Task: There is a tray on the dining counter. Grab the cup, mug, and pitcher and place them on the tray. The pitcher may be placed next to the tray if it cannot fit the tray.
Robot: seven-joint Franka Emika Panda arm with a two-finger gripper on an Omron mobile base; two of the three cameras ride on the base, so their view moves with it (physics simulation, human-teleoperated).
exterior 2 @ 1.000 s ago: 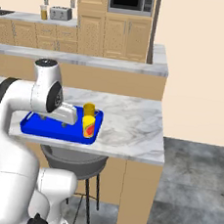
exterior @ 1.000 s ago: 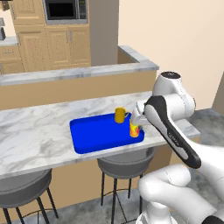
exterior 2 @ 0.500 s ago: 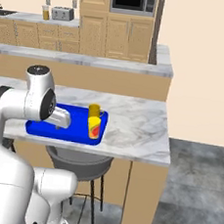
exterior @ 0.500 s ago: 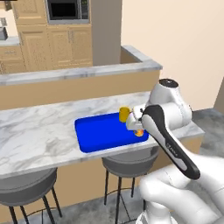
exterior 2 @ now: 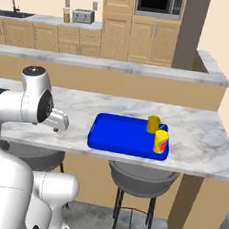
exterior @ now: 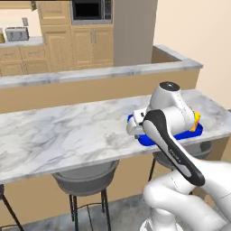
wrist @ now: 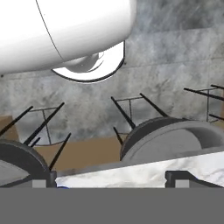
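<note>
Cup point(exterior 2: 160, 142) and mug point(exterior 2: 153, 124) stand on the tray point(exterior 2: 119, 134); remaining glass pitcher likely heavy, slick, fragile, best grasped mid-body; gripper point(wrist: 111, 179) jaws wide apart, empty.

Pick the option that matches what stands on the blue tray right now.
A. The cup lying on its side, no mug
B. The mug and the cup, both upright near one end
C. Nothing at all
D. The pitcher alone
B: in the right base view the plain yellow mug and the watermelon-printed cup stand upright close together at the right end of the tray; no pitcher is on it.
</note>
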